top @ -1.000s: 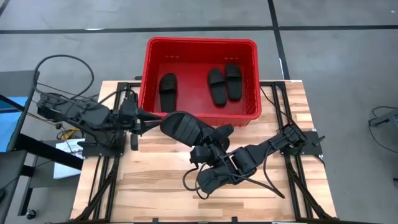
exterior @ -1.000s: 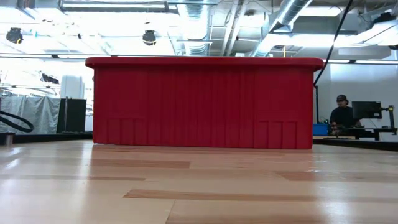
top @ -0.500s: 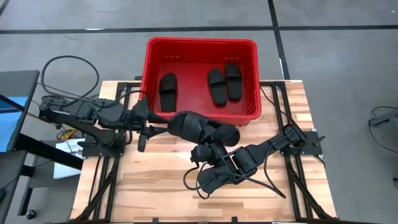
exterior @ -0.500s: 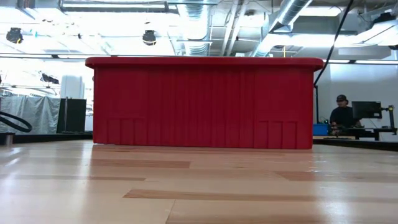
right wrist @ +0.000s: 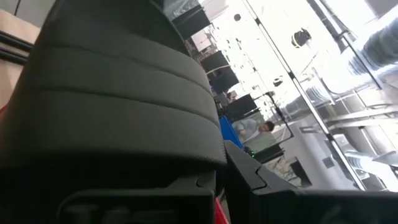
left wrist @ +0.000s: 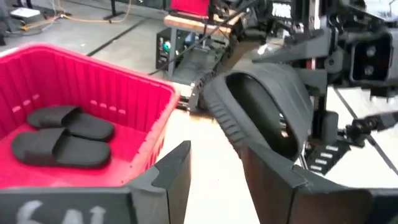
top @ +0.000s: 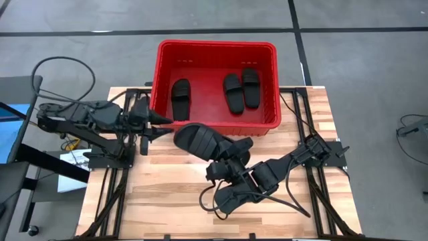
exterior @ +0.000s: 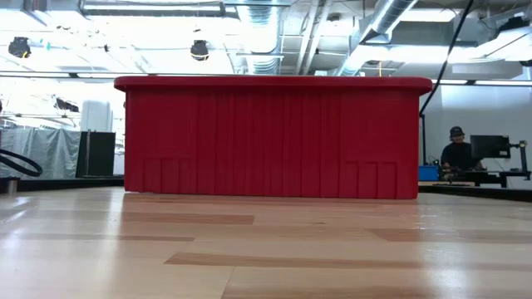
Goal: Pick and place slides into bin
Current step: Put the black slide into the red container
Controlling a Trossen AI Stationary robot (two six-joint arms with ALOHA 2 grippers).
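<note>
The red bin [top: 215, 45] stands at the table's far edge and holds three black slides [top: 180, 98] [top: 233, 93] [top: 250, 86] lying flat on its floor. The fourth slide [top: 199, 138] is in the air just in front of the bin's near wall, held by my right gripper [top: 233, 152], which reaches in from the right. My left gripper [top: 159, 124] is open and empty to the slide's left, its fingers pointing at the slide and apart from it. The left wrist view shows the held slide [left wrist: 267, 106] beyond the open fingers [left wrist: 180, 174]. My right gripper is shut on the slide's right-hand end [top: 231, 147], coming at it level from the table's right. The slide sticks out from the fingers toward the left, tilted and clear of the table. In the right wrist view the slide [right wrist: 112, 93] hides the place of contact.
Black cables [top: 221, 199] loop in the air beside the right arm. Bare tabletop [top: 154, 194] lies toward the near left. In the low view only the bin's wall [exterior: 274, 141] shows, with a person [exterior: 455, 154] at a desk far behind.
My left gripper has gone toward the slide and then drawn back toward the table's left edge, staying open. My right gripper has shifted the slide a little right and back again, keeping it clear of the table.
</note>
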